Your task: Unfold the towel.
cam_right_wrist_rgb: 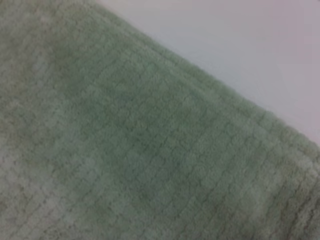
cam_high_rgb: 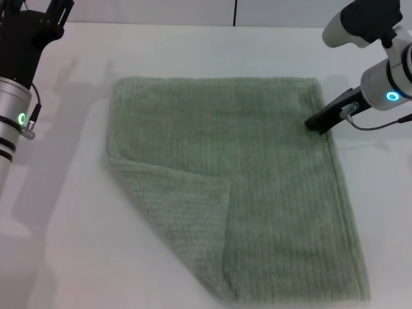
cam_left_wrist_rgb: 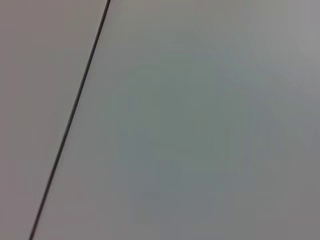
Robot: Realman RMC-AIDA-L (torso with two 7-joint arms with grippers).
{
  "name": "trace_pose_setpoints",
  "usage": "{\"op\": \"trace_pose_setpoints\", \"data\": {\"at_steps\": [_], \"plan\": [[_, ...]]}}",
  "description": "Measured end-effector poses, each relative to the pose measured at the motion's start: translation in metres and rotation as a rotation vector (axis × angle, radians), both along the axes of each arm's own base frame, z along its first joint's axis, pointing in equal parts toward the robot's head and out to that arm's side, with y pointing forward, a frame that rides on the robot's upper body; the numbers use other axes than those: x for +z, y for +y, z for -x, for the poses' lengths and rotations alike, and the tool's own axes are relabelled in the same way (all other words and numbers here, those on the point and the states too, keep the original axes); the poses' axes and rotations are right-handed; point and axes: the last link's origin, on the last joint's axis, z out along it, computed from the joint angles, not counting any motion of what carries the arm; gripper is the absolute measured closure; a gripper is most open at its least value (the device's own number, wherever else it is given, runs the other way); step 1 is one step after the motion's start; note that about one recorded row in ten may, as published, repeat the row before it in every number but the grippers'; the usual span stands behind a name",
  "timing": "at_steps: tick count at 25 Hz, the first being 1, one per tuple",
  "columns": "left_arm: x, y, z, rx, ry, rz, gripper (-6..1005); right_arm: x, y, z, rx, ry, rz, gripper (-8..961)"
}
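Note:
The sage-green towel (cam_high_rgb: pixel 257 180) lies flat on the white table, with its near-left corner folded over onto it in a paler triangular flap (cam_high_rgb: pixel 183 212). My right gripper (cam_high_rgb: pixel 317 123) is down at the towel's right edge near the far right corner, touching or just above the cloth. The right wrist view shows the towel (cam_right_wrist_rgb: pixel 140 150) close up with its hemmed edge against the table. My left gripper (cam_high_rgb: pixel 38 19) is raised at the far left, away from the towel. The left wrist view shows only pale surface with a dark seam (cam_left_wrist_rgb: pixel 70 120).
The white table (cam_high_rgb: pixel 64 244) extends around the towel on the left, right and far sides. A wall with a dark vertical seam (cam_high_rgb: pixel 235 11) stands behind the table.

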Motion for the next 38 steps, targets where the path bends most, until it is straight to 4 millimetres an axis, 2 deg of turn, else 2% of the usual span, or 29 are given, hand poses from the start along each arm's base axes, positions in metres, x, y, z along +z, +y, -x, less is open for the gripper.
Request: {"op": "trace_pose_setpoints", "data": {"at_steps": [8,12,15,22,27,32,38], "plan": [[-0.001,0.005,-0.009,-0.074,-0.049,0.087,244,-0.002,0.000,0.000,0.000,-0.002,0.005,954],[0.005,0.013,-0.017,-0.156,-0.114,0.205,247,-0.002,0.001,0.000,0.002,-0.002,0.002,954],[0.016,0.023,-0.027,-0.219,-0.171,0.356,249,-0.002,0.001,0.001,0.004,-0.002,-0.001,954],[0.030,0.032,-0.049,-0.295,-0.189,0.548,255,-0.002,0.001,0.001,0.004,-0.002,-0.001,954],[0.034,0.031,-0.067,-0.323,-0.086,0.697,258,-0.002,0.002,0.001,0.004,-0.001,-0.003,954],[0.037,0.030,-0.068,-0.305,-0.009,0.735,262,-0.002,0.002,0.001,0.000,0.000,-0.005,954],[0.029,0.023,-0.080,-0.314,0.236,0.884,266,-0.002,0.001,0.001,-0.001,0.000,-0.003,954]]}}
